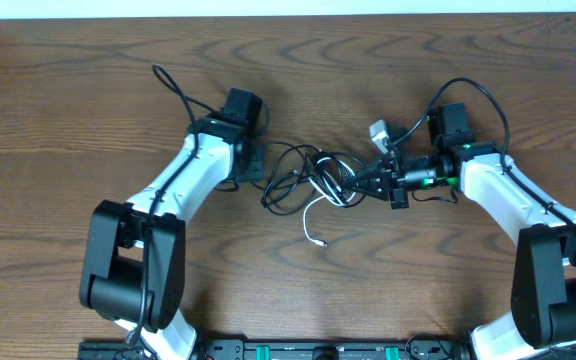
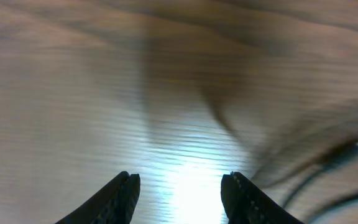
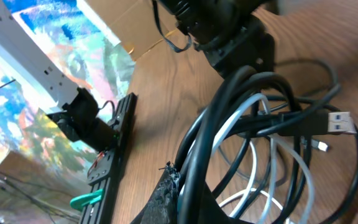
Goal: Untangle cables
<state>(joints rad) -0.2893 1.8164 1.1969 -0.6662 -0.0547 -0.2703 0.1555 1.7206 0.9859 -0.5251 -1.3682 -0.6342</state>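
Right gripper (image 1: 366, 184) first: it is clamped tight on the black cable (image 1: 293, 170), reaching in from the right edge of the tangle. In the right wrist view the dark strands rise straight out of the closed fingertips (image 3: 169, 186). The white cable (image 1: 308, 215) is threaded through those same black loops, and one free end trails off toward the robot's side of the table. A black USB plug (image 3: 339, 121) pokes out to the right of the bundle (silver shell clearly showing).

Over to the left gripper (image 2: 182, 190): the jaws stand partly apart with nothing between them, pointing down at bare wood. It sits just beside the left edge of the tangle, with blurred dark strands showing at the right of its own view.

The whole knot lies mid-table between the two arms. The table (image 1: 288, 70) is brown wood grain with a glare patch under the left fingers. Beyond its edge the right wrist camera catches a brightly coloured blue-and-pink sheet (image 3: 17, 124) and some cardboard (image 3: 142, 31).
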